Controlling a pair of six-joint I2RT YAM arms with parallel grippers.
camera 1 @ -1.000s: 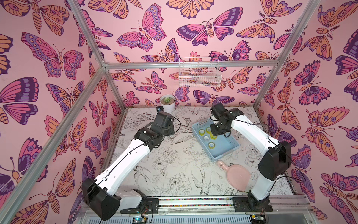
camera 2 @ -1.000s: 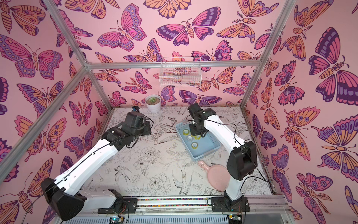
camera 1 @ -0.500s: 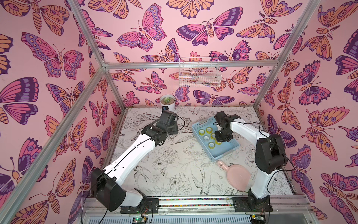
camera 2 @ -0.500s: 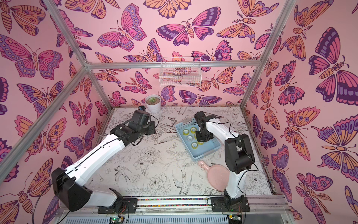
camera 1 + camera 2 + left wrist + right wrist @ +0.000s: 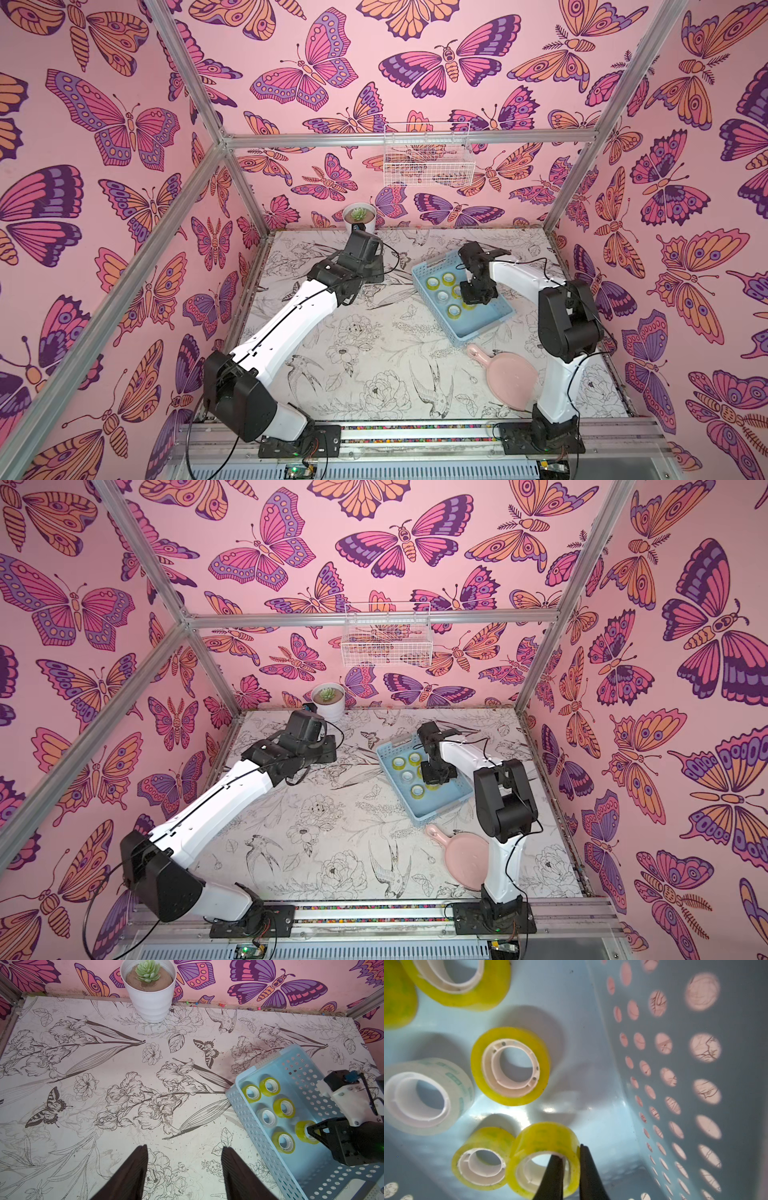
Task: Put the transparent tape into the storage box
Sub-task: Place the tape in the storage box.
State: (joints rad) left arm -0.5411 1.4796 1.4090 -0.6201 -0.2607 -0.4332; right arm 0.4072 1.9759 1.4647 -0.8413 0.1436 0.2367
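1. Transparent tape (image 5: pixel 544 1136): a yellowish see-through roll on a white plastic core. It is inside the storage box (image 5: pixel 675 1064) (image 5: pixel 484 326), the rightmost roll there and just beside a neighbouring one. Whether it rests on the box floor I cannot tell.
2. The right hand (image 5: pixel 569 1152) is narrowed onto this roll. One dark finger is inside the core and the other outside, pinching the wall of the ring.
3. The storage box sits at an angle on the right half of the table (image 5: pixel 104 1064). Five other rolls (image 5: pixel 510 1066) lie flat in it with their holes up: four are yellowish, and one is a clear roll (image 5: pixel 421 1095) that looks whitish.
4. The box is rectangular, of smooth light blue plastic. Rows of round holes pierce its walls, and its floor is solid and glossy.
5. The clear roll carries small green print along its band, too small to read. Faint green marks also show on the held roll.
6. The left hand (image 5: pixel 184 1147) stands wide, with nothing between its ribbed dark fingers, over bare table left of the box.
7. The table is pale, with line drawings of flowers, birds and butterflies.
8. A white ribbed pot (image 5: pixel 149 1001) holding a green succulent (image 5: pixel 148 970) in sandy soil stands at the far edge.
9. A pink dish (image 5: pixel 507 382) with a short handle lies on the near side of the box.
10. A white wire basket (image 5: pixel 428 158) hangs on the far wall.
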